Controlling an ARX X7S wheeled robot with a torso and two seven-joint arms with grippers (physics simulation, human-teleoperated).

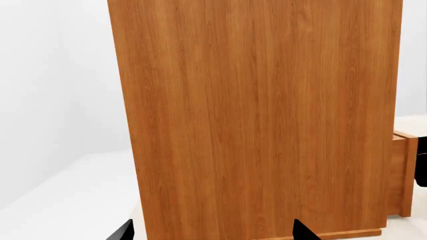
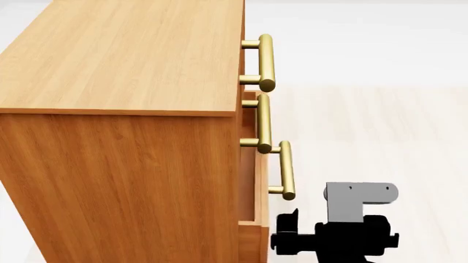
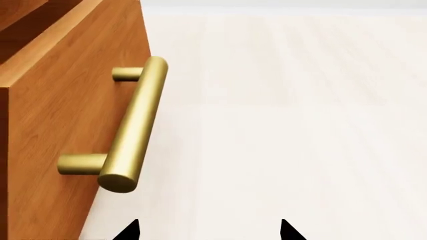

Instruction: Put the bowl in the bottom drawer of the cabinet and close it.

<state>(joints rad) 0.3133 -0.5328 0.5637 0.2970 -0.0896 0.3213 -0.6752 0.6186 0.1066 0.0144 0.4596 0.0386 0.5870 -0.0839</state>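
Observation:
The cabinet point(image 2: 124, 137) is a tall orange-brown wood box with three brass bar handles down its front. Its bottom drawer point(image 2: 260, 186) stands pulled out a little, its handle point(image 2: 285, 170) further forward than the two above. In the right wrist view that handle point(image 3: 133, 125) is close ahead and to one side of my right gripper point(image 3: 208, 232), which is open and holds nothing. My left gripper point(image 1: 212, 232) is open too, facing the cabinet's plain side panel point(image 1: 260, 115). The bowl is out of view.
A pale floor point(image 2: 380, 126) stretches in front of the cabinet. My right arm's black and grey wrist point(image 2: 358, 219) hangs low beside the drawer front. The edge of the drawer front point(image 1: 403, 175) shows past the side panel.

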